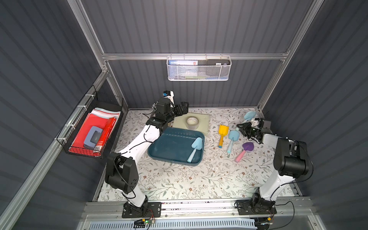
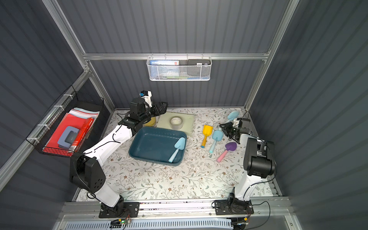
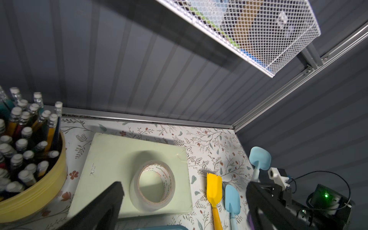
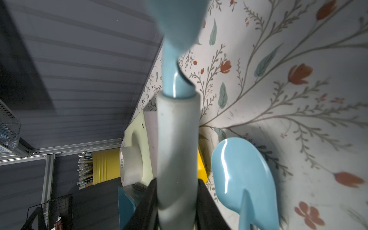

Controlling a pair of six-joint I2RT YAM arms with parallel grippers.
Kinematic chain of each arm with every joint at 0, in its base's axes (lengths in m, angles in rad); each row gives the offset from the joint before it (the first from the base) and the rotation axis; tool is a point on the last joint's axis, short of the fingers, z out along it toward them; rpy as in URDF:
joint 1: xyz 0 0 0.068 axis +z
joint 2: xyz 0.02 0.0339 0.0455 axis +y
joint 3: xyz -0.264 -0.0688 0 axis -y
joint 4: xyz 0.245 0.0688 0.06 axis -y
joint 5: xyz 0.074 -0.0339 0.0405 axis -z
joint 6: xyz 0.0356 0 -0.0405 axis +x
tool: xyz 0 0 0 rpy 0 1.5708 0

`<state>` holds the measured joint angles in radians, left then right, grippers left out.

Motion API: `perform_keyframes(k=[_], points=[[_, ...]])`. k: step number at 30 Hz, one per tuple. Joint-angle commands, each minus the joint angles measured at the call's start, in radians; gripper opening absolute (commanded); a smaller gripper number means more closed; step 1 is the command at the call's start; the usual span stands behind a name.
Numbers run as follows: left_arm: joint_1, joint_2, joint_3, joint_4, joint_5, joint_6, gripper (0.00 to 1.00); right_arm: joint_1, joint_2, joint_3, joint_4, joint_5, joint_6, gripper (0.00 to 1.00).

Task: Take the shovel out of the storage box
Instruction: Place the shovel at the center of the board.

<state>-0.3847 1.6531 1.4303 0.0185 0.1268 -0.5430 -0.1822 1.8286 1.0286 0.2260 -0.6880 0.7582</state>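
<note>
- Both top views: storage box (image 1: 169, 148) sits near bench centre, and one blue shovel (image 1: 195, 147) lies along its 3 o'clock wall. Right jaws are clenched on a second blue shovel (image 1: 249, 115) at bench 2 o'clock, clear of the box.
- Left wrist: left jaws are spread wide and empty above the tape roll (image 3: 153, 185).
- Right wrist: the grip sits on the pale handle (image 4: 177, 139). Best to lower it flat, clear of the lying shovel (image 4: 239, 175), then let go.

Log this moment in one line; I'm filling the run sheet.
left tool: open, empty | right tool: shut on blue shovel, outside box | other shovel: lying in box | task: unfinished
</note>
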Motion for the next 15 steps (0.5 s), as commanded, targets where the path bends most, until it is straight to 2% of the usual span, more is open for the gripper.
perform_keyframes(k=[1, 8, 15], points=[[0.003, -0.056, -0.022, -0.020, -0.020, 0.010, 0.99, -0.026, 0.015, 0.039, -0.044, -0.024, -0.044, 0.11], [0.003, -0.035, -0.016, -0.023, -0.021, 0.012, 0.99, -0.094, 0.103, 0.022, -0.057, -0.122, -0.039, 0.12], [0.003, -0.017, -0.018, -0.017, -0.007, 0.008, 0.99, -0.100, 0.094, -0.008, -0.106, -0.110, -0.084, 0.14]])
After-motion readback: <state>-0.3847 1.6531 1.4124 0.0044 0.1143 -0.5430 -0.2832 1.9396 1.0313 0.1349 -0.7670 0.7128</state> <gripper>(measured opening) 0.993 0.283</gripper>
